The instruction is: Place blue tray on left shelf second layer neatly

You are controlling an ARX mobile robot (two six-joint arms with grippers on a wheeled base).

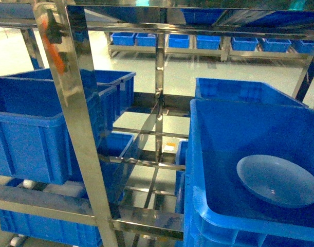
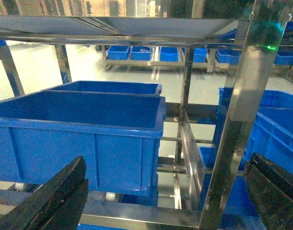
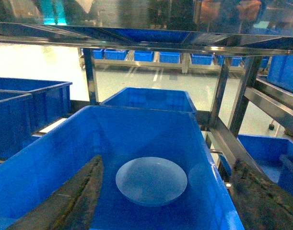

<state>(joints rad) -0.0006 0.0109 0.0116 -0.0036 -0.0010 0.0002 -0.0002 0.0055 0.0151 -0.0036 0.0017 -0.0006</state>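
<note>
Right wrist: blue tray (image 3: 151, 181) unoccluded

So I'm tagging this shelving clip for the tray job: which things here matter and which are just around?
Belongs to the job:
- blue tray, lying in the right crate
- left shelf second layer
- right gripper, open, over that crate

Just around:
- left crate
- left gripper, open and empty
- far racks of crates
</note>
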